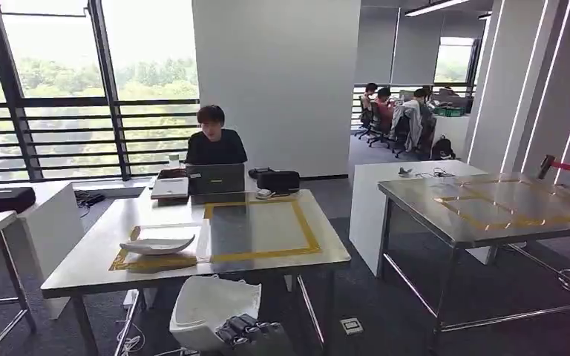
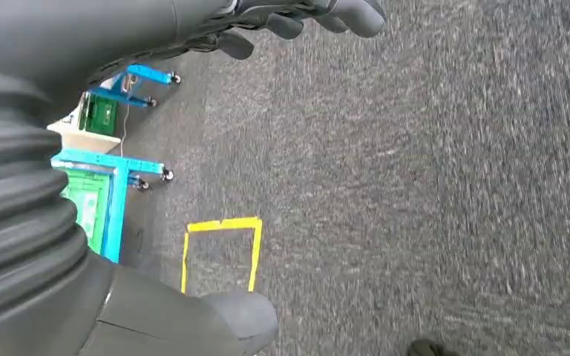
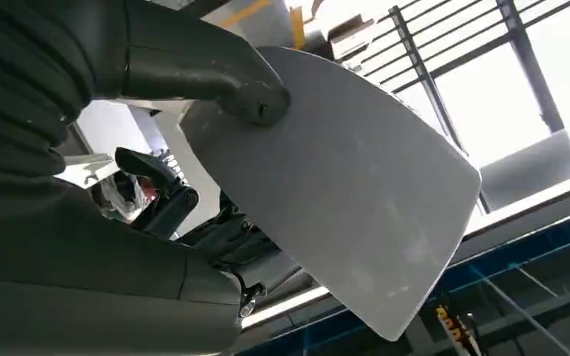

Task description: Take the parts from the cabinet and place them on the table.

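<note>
**Right hand carrying part, surface ahead**

Right hand (image 1: pixel 249 332) is gripping a white part (image 1: pixel 211 308) at 6 o'clock, fingers (image 3: pixel 215 70) clamping its edge; lower half cut off. Second part (image 1: pixel 156 245) is lying on the surface (image 1: pixel 267 256) at 9 o'clock. Left hand (image 2: pixel 297 18) is hanging over carpet, fingers released, partly cropped.

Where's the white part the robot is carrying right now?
The white part is in the right hand, low in the head view, just short of the near edge of the table with yellow tape.
</note>
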Tool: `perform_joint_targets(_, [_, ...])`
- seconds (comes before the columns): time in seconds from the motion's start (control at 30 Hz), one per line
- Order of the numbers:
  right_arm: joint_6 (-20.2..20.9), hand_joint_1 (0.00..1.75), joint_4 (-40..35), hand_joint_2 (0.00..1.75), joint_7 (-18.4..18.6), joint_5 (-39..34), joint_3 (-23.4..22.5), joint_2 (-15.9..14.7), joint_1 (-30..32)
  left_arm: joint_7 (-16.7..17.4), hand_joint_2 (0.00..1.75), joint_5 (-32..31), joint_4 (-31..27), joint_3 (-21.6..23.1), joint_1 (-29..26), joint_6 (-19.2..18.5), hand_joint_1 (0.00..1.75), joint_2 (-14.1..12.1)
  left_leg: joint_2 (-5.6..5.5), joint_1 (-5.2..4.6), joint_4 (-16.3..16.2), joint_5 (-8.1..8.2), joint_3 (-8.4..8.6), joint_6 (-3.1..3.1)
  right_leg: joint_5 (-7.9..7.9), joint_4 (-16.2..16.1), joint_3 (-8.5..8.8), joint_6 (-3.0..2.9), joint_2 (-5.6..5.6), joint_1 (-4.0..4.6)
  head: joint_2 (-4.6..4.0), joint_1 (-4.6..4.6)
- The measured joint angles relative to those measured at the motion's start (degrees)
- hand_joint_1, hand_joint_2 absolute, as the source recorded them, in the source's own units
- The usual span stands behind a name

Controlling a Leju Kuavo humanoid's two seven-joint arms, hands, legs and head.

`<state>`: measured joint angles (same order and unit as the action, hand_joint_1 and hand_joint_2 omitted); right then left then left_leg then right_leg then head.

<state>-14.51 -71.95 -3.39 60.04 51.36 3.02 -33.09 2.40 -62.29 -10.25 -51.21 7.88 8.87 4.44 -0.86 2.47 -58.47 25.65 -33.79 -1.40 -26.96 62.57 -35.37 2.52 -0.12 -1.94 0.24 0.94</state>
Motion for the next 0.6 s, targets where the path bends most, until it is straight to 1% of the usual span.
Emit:
perform_joint_targets(0.03, [0.00,1.75,-0.02,1.75,-0.04,0.09,0.00,-0.02,0.01,0.00,1.75,0.00,-0.02,0.00,0.00,0.00,0.00,-0.11,-0.05,0.05,-0.59,0.37,-0.34,-0.64,-0.36,-2.84,1.23,0.16,0.24,-0.15,0.00,0.07])
perform_joint_targets(0.07, [0.07,1.75,-0.11,1.75,-0.07,0.20,0.02,0.00,0.16,-0.02,1.75,0.04,0.00,-0.02,0.08,0.00,0.00,-0.17,-0.23,-0.29,-1.27,0.66,-0.72,-1.38,-0.22,-2.87,0.97,-0.61,0.76,0.39,0.00,0.02])
perform_joint_targets(0.1, [0.09,1.75,-0.18,1.75,-0.02,0.30,0.00,-0.09,0.18,-0.02,1.75,0.09,-0.02,-0.02,0.03,0.02,0.00,-0.15,-0.33,-0.21,-0.96,0.49,-0.73,-1.71,-0.32,-2.28,0.75,-1.23,0.55,0.40,0.00,-0.04])
perform_joint_targets(0.17, [0.11,1.75,-0.28,1.75,-0.09,0.33,0.00,-0.09,0.19,-0.07,1.75,0.13,0.02,-0.02,-0.08,0.02,0.00,-0.04,-0.41,0.02,-0.24,0.16,-0.41,-2.52,-0.34,-2.13,0.57,-2.14,0.56,0.65,0.00,-0.18])
perform_joint_targets(0.2, [0.11,1.75,-0.46,1.75,-0.09,0.33,0.00,-0.09,0.18,-0.07,1.75,0.13,0.02,-0.02,-0.07,0.00,0.00,-0.04,-0.33,0.18,-0.24,0.29,-0.37,-2.92,-0.06,-2.53,0.75,-2.69,0.46,0.39,0.00,-0.26])
perform_joint_targets(0.23, [0.09,1.75,-0.59,1.75,-0.09,0.35,0.00,-0.09,0.15,-0.07,1.75,0.13,0.02,-0.02,-0.08,0.00,0.00,-0.04,0.09,0.16,-1.16,1.02,-0.86,-2.90,0.01,-2.72,0.91,-3.07,0.26,0.30,0.00,-0.33])
perform_joint_targets(0.27, [0.11,1.75,-0.68,1.75,-0.11,0.39,0.00,-0.07,0.08,-0.07,1.75,0.11,0.02,-0.02,-0.05,0.02,0.00,-0.04,0.37,0.09,-3.87,2.77,-2.12,-2.84,-0.03,-2.72,0.93,-3.42,0.20,0.31,0.00,-0.50])
perform_joint_targets(0.33, [0.24,1.75,-0.70,1.75,-0.15,0.48,0.00,-0.07,0.25,-0.07,1.75,0.11,0.02,-0.02,-0.08,0.00,0.00,-0.15,0.40,-0.12,-12.81,6.84,-6.40,-2.92,-0.17,-2.71,0.93,-3.72,-0.01,0.52,0.00,-0.61])
perform_joint_targets(0.37, [0.26,1.75,-0.70,1.75,-0.15,0.50,0.00,-0.07,0.33,-0.07,1.75,0.11,0.02,-0.02,-0.17,0.02,0.00,-0.15,0.40,-0.15,-16.88,8.01,-8.46,-2.90,-0.23,-2.70,0.93,-3.81,-0.06,0.68,0.00,-0.61])
perform_joint_targets(0.4, [0.31,1.75,-0.70,1.75,-0.15,0.50,0.02,-0.07,0.40,-0.04,1.75,0.11,0.02,-0.02,-0.27,0.00,0.00,-0.15,0.40,-0.19,-18.21,7.64,-9.28,-2.75,-0.27,-2.69,1.00,-3.86,-0.06,0.79,0.00,-0.61])
perform_joint_targets(0.43, [0.31,1.75,-0.70,1.75,-0.15,0.50,0.02,-0.07,0.42,-0.07,1.75,0.11,0.02,-0.02,-0.40,0.00,0.00,-0.15,0.41,-0.25,-16.66,6.10,-8.62,-2.58,-0.32,-2.69,1.08,-3.87,-0.05,0.82,0.00,-0.61])
perform_joint_targets(0.47, [0.35,1.75,-0.70,1.75,-0.15,0.50,0.02,-0.07,0.41,-0.07,1.75,0.11,0.02,-0.02,-0.43,0.00,0.00,-0.15,0.44,-0.29,-12.67,3.63,-6.75,-2.40,-0.38,-2.68,1.22,-3.83,-0.05,0.81,0.00,-0.63])
perform_joint_targets(0.5, [0.35,1.75,-0.70,1.75,-0.15,0.50,0.02,-0.07,0.40,-0.07,1.75,0.11,0.00,-0.02,-0.42,0.00,0.00,-0.20,0.56,-0.29,-7.26,0.93,-4.14,-2.21,-0.51,-2.67,1.45,-3.63,-0.04,0.79,0.00,-0.63])
perform_joint_targets(0.53, [0.35,1.75,-0.70,1.75,-0.15,0.52,0.02,0.04,0.41,-0.07,1.75,0.11,0.00,-0.02,-0.41,0.00,0.00,-0.24,0.90,-0.29,-2.35,-0.48,-1.85,-2.04,-0.71,-2.67,1.67,-3.31,-0.04,0.79,0.00,-0.63])
perform_joint_targets(0.57, [0.35,1.75,-0.70,1.75,-0.17,0.52,0.02,0.07,0.36,-0.02,1.75,0.11,0.02,-0.02,-0.38,0.00,0.00,-0.20,1.08,-0.86,-1.32,0.68,-1.02,-2.02,-0.85,-2.56,1.52,-2.92,0.00,1.26,0.00,-0.66])
perform_joint_targets(0.6, [0.39,1.75,-0.70,1.75,-0.17,0.57,0.02,0.09,0.36,0.00,1.75,0.09,0.02,-0.02,-0.30,0.00,0.00,-0.15,0.89,-0.82,-1.41,0.54,-1.08,-1.54,-0.72,-2.63,1.44,-2.56,0.02,1.22,0.00,-0.61])
